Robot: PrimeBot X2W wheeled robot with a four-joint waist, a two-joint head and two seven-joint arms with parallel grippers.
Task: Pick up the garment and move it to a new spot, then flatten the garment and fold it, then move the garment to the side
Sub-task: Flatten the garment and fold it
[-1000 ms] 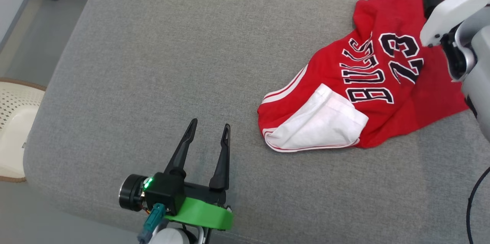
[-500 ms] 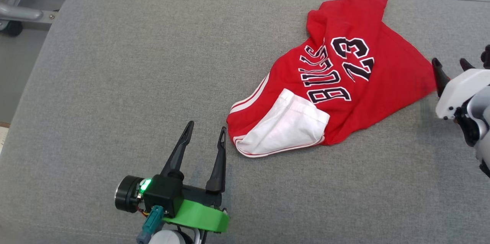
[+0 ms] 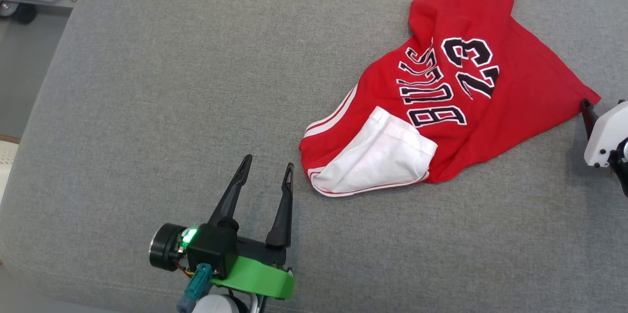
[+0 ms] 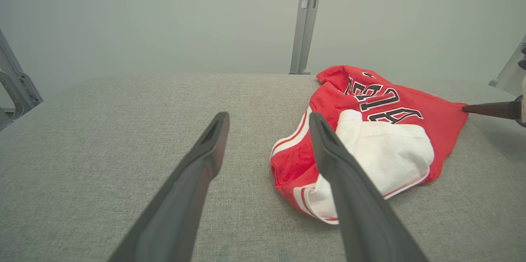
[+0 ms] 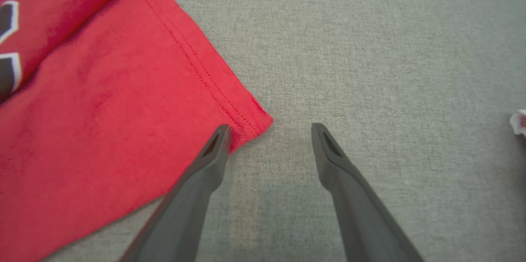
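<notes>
Surface (image 3: 171, 82): broad grey fabric top that carries everything.
Garment (image 3: 515, 92): red jersey with black lettering and a white turned-out panel, lying crumpled on the far right part of the surface.
Left tool (image 3: 269, 166): jaws wide and empty, near the garment's white end but apart from it.
Right tool (image 5: 269, 130): jaws wide and empty, one fingertip at the garment's hemmed corner.

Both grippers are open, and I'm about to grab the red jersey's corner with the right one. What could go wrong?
1. Only the very tip of the hemmed corner of the red basketball jersey seems to lie between the open fingers of the right gripper. Closing may pinch a sliver that slips out, or nip the grey fabric cushion beneath.
2. The jersey lies bunched, its white inner side turned out. Lifting by one corner may crumple it further.
</notes>
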